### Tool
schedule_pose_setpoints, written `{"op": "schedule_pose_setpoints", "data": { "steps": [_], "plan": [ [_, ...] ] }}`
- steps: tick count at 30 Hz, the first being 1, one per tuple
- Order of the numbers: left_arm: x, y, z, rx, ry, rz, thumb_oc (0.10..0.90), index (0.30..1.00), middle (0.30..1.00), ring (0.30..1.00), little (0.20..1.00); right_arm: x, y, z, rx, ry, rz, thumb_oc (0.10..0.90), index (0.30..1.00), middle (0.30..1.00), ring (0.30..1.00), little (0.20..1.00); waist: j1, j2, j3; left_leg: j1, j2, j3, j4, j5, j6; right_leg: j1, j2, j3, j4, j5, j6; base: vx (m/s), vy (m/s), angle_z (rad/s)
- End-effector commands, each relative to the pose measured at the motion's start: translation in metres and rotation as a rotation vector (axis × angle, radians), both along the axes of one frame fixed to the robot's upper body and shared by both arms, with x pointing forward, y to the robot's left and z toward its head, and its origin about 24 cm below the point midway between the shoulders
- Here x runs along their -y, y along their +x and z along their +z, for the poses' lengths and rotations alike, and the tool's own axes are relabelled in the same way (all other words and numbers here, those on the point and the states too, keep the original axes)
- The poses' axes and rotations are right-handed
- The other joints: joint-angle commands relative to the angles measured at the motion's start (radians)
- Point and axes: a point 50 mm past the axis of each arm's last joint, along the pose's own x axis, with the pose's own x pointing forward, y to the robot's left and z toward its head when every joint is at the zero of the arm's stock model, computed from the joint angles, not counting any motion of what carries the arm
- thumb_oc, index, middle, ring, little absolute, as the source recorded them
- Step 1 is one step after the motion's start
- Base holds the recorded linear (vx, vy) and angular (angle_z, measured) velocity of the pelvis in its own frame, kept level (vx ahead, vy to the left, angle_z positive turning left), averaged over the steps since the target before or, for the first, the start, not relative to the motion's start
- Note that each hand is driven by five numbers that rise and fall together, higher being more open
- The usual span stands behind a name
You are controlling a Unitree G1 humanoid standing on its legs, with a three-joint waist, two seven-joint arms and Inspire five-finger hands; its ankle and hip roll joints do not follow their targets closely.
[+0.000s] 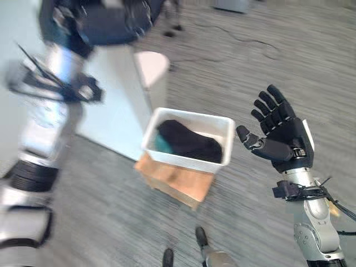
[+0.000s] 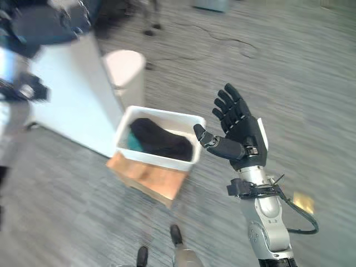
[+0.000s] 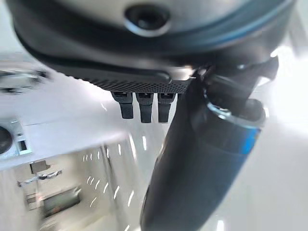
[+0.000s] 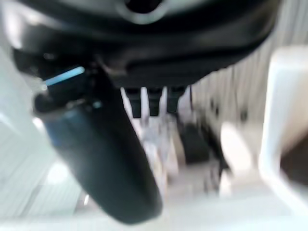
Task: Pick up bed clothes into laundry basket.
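The right hand [image 1: 281, 136] is raised above the grey carpeted floor [image 1: 267, 67], palm facing the basket, its fingers [image 1: 270, 108] spread straight and wide and the thumb held out to the side, with nothing in it; its own wrist view shows the same straight fingers [image 4: 154, 103] and free thumb. Just beside that thumb, a little further off, stands the white laundry basket [image 1: 222, 125] on a low brown box [image 1: 178, 181] that rests on the carpet. Inside the basket lie the dark bed clothes [image 1: 189, 143], a black bundle with a bit of teal cloth [image 1: 161, 144] showing at its near left corner. Beyond the basket, on the left, is a white hard-sided unit, with a pale round bin [image 1: 153, 69] at its corner. The left hand [image 1: 105, 22] is lifted high at the far upper left, above the unit; it is blurred there, while its wrist view shows its fingers [image 3: 140, 106] straight and its thumb clear, gripping nothing.
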Motion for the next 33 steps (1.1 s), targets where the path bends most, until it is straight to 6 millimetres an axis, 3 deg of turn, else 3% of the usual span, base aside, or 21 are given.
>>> {"op": "schedule_pose_setpoints", "data": {
  "steps": [1,2,3,5,6,7,10,12,13,15,17,18,19,21,22,23,24,25,26,28,33],
  "plan": [
    [-0.061,-0.017,-0.044,-0.151,-0.010,0.171,0.800,0.900,0.900,0.900,0.900,0.011,-0.014,0.033,0.217,-0.001,-0.060,0.800,0.900,0.900,0.900,0.900,0.035,-0.105,-0.099,-0.098,-0.047,-0.007,-0.055,0.075,-0.065,0.070,0.040,0.110,0.065,-0.166,0.037,-0.31,-0.211,2.23],
    [-0.066,-0.033,-0.094,-0.309,-0.121,0.190,0.800,0.900,0.900,0.900,0.900,0.011,-0.014,0.031,0.213,0.011,-0.066,0.800,0.900,0.900,0.900,0.900,0.080,-0.136,-0.092,-0.154,-0.051,-0.007,-0.053,0.096,-0.077,0.108,0.031,0.047,0.007,-0.189,-0.003,-0.30,-0.209,2.02],
    [-0.066,-0.034,-0.095,-0.311,-0.122,0.191,0.800,0.900,0.900,0.900,0.900,0.011,-0.014,0.031,0.211,0.009,-0.064,0.800,0.900,0.900,0.900,0.900,0.072,-0.129,-0.098,-0.161,-0.048,-0.016,-0.055,0.102,-0.079,0.105,0.032,0.041,-0.002,-0.180,-0.002,-0.33,-0.277,1.74],
    [-0.088,-0.064,-0.135,-0.432,-0.207,0.289,0.800,0.900,0.900,0.900,0.900,0.009,-0.013,0.033,0.217,0.032,-0.018,0.800,0.900,0.900,0.900,0.900,0.139,-0.157,-0.084,-0.255,-0.074,-0.037,-0.057,0.140,-0.097,0.128,0.034,-0.039,-0.071,-0.194,-0.030,-0.32,-0.282,1.90],
    [-0.095,-0.073,-0.147,-0.476,-0.232,0.327,0.800,0.900,0.900,0.900,0.900,0.010,-0.011,0.034,0.219,0.030,-0.016,0.800,0.900,0.900,0.900,0.900,0.161,-0.161,-0.077,-0.293,-0.076,-0.018,-0.061,0.139,-0.100,0.128,0.044,-0.061,-0.104,-0.173,-0.033,-0.46,-0.231,2.20],
    [-0.111,-0.096,-0.172,-0.562,-0.296,0.417,0.800,0.900,0.900,0.900,0.900,0.011,-0.006,0.039,0.230,0.016,-0.010,0.800,0.900,0.900,0.900,0.900,0.217,-0.180,-0.055,-0.310,-0.071,0.100,-0.009,0.109,-0.065,0.124,0.031,-0.103,-0.110,-0.158,-0.036,-0.45,-0.119,2.05],
    [-0.113,-0.113,-0.183,-0.595,-0.336,0.439,0.800,0.900,0.900,0.900,0.900,0.008,-0.007,0.042,0.242,0.022,0.014,0.800,0.900,0.900,0.900,0.900,0.273,-0.227,-0.049,-0.295,-0.080,0.192,0.273,0.016,-0.018,0.090,-0.028,-0.219,-0.139,-0.121,-0.033,-0.32,-0.047,1.61],
    [-0.114,-0.116,-0.179,-0.572,-0.347,0.447,0.800,0.900,0.900,0.900,0.900,0.011,-0.009,0.031,0.209,0.068,0.003,0.800,0.900,0.900,0.900,0.900,0.283,-0.251,-0.053,-0.263,-0.034,0.226,0.371,-0.009,-0.004,0.080,-0.065,-0.320,-0.148,-0.112,-0.038,-0.24,0.002,2.11],
    [-0.116,-0.118,-0.175,-0.565,-0.313,0.470,0.800,0.900,0.900,0.900,0.900,0.014,-0.010,0.025,0.186,0.082,-0.020,0.800,0.900,0.900,0.900,0.900,0.277,-0.256,-0.062,-0.234,0.018,0.283,0.392,-0.019,-0.004,0.079,-0.080,-0.379,-0.147,-0.115,-0.040,-0.23,0.063,2.35],
    [-0.116,-0.121,-0.175,-0.578,-0.295,0.490,0.800,0.900,0.900,0.900,0.900,0.020,-0.016,0.012,0.145,0.115,-0.070,0.800,0.900,0.900,0.900,0.900,0.263,-0.250,-0.074,-0.171,0.089,0.354,0.353,-0.026,-0.027,0.080,-0.095,-0.504,-0.145,-0.124,-0.048,-0.15,0.089,2.22],
    [-0.114,-0.121,-0.176,-0.581,-0.316,0.490,0.800,0.900,0.900,0.900,0.900,0.019,-0.018,-0.004,0.090,0.199,-0.085,0.800,0.900,0.900,0.900,0.900,0.264,-0.232,-0.086,-0.139,0.106,0.414,0.272,-0.052,-0.047,0.101,-0.128,-0.621,-0.142,-0.121,-0.038,-0.05,0.219,2.77],
    [-0.103,-0.119,-0.179,-0.606,-0.338,0.452,0.800,0.900,0.900,0.900,0.900,0.015,-0.023,-0.022,0.023,0.260,-0.090,0.800,0.900,0.900,0.900,0.900,0.264,-0.204,-0.097,-0.122,0.122,0.530,0.174,-0.065,-0.045,0.138,-0.166,-0.747,-0.132,-0.118,-0.027,-0.01,0.246,3.08],
    [-0.103,-0.119,-0.180,-0.608,-0.338,0.452,0.800,0.900,0.900,0.900,0.900,0.015,-0.023,-0.023,0.022,0.259,-0.090,0.800,0.900,0.900,0.900,0.900,0.261,-0.204,-0.098,-0.120,0.120,0.527,0.169,-0.063,-0.045,0.141,-0.167,-0.751,-0.132,-0.118,-0.026,-0.03,0.306,3.29],
    [-0.100,-0.127,-0.186,-0.640,-0.321,0.460,0.800,0.900,0.900,0.900,0.900,0.005,-0.023,-0.040,-0.065,0.241,-0.065,0.800,0.900,0.900,0.900,0.900,0.298,-0.169,-0.104,-0.103,0.077,0.487,0.111,-0.077,-0.038,0.155,-0.201,-0.822,-0.103,-0.126,-0.019,0.04,0.383,2.86],
    [-0.102,-0.131,-0.188,-0.679,-0.259,0.483,0.800,0.900,0.900,0.900,0.900,0.001,-0.020,-0.049,-0.105,0.247,-0.079,0.800,0.900,0.900,0.900,0.900,0.310,-0.143,-0.095,-0.090,0.028,0.408,0.124,-0.119,-0.008,0.121,-0.266,-0.798,0.063,-0.128,-0.008,0.03,0.417,2.24],
    [-0.101,-0.130,-0.188,-0.678,-0.257,0.482,0.800,0.900,0.900,0.900,0.900,0.001,-0.019,-0.049,-0.103,0.248,-0.081,0.800,0.900,0.900,0.900,0.900,0.306,-0.146,-0.090,-0.104,0.017,0.410,0.130,-0.100,0.001,0.111,-0.282,-0.820,0.073,-0.112,-0.010,0.03,0.339,1.97],
    [-0.100,-0.129,-0.189,-0.699,-0.201,0.470,0.800,0.900,0.900,0.900,0.900,-0.003,-0.018,-0.053,-0.110,0.276,-0.083,0.800,0.900,0.900,0.900,0.900,0.297,-0.134,-0.079,-0.109,-0.005,0.370,0.151,-0.108,0.008,0.103,-0.290,-0.756,0.102,-0.096,-0.005,-0.11,0.189,1.49],
    [-0.100,-0.126,-0.190,-0.714,-0.136,0.457,0.800,0.900,0.900,0.900,0.900,-0.008,-0.015,-0.055,-0.111,0.293,-0.086,0.800,0.900,0.900,0.900,0.900,0.271,-0.128,-0.062,-0.117,-0.035,0.317,0.179,-0.112,0.019,0.076,-0.269,-0.641,0.122,-0.069,0.012,-0.09,0.211,1.26],
    [-0.098,-0.122,-0.191,-0.731,-0.070,0.436,0.800,0.900,0.900,0.900,0.900,-0.010,-0.013,-0.063,-0.140,0.305,-0.098,0.800,0.900,0.900,0.900,0.900,0.241,-0.121,-0.060,-0.124,-0.065,0.256,0.183,-0.108,0.031,0.056,-0.202,-0.465,0.106,-0.067,0.034,-0.05,0.198,1.39],
    [-0.099,-0.123,-0.190,-0.733,-0.030,0.429,0.800,0.900,0.900,0.900,0.900,-0.009,-0.015,-0.069,-0.173,0.295,-0.110,0.800,0.900,0.900,0.900,0.900,0.216,-0.112,-0.066,-0.100,-0.079,0.198,0.154,-0.102,0.036,0.053,-0.131,-0.271,0.068,-0.091,0.043,0.04,0.136,1.83],
    [-0.099,-0.123,-0.190,-0.733,-0.030,0.430,0.800,0.900,0.900,0.900,0.900,-0.009,-0.015,-0.069,-0.172,0.295,-0.110,0.800,0.900,0.900,0.900,0.900,0.217,-0.111,-0.069,-0.103,-0.077,0.199,0.149,-0.096,0.036,0.050,-0.130,-0.270,0.063,-0.085,0.043,0.01,0.010,0.52]
  ]
}}
